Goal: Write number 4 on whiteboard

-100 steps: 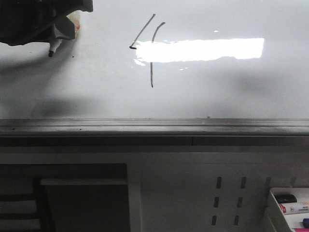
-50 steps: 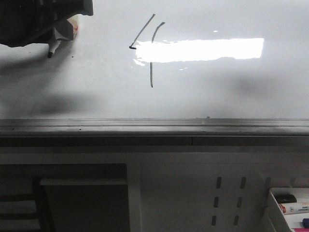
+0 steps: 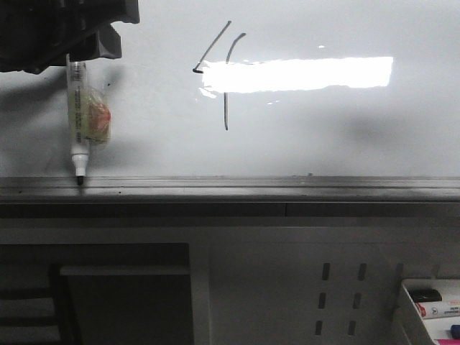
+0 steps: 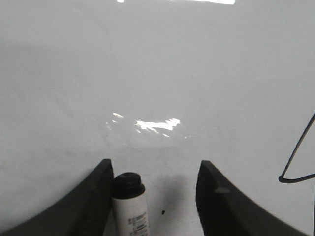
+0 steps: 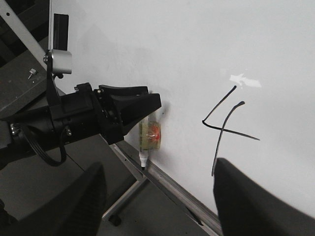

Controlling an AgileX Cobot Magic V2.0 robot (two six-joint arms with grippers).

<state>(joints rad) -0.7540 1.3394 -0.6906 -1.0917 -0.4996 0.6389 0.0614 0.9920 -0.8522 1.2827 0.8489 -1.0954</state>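
The whiteboard (image 3: 323,136) fills the upper front view, with a grey ledge (image 3: 287,188) along its bottom. The number 4 (image 3: 224,79) is drawn in thin black at upper centre; a bright reflection hides its crossbar there. The whole 4 (image 5: 224,125) shows in the right wrist view. My left gripper (image 4: 155,169) is open at the board's upper left. A white marker (image 3: 77,122) stands upright below it, its back end leaning against one finger (image 4: 101,196) and its tip on the ledge. My right gripper (image 5: 157,196) is open and empty, away from the board.
A grey perforated panel with slots (image 3: 338,295) lies below the ledge. A tray with several markers (image 3: 431,309) sits at the lower right. A dark opening (image 3: 93,295) is at the lower left. The board's stand leg (image 5: 125,199) shows under the ledge.
The marker was tilted high up in my left gripper. It now stands vertical, lower down, with its tip on the ledge.
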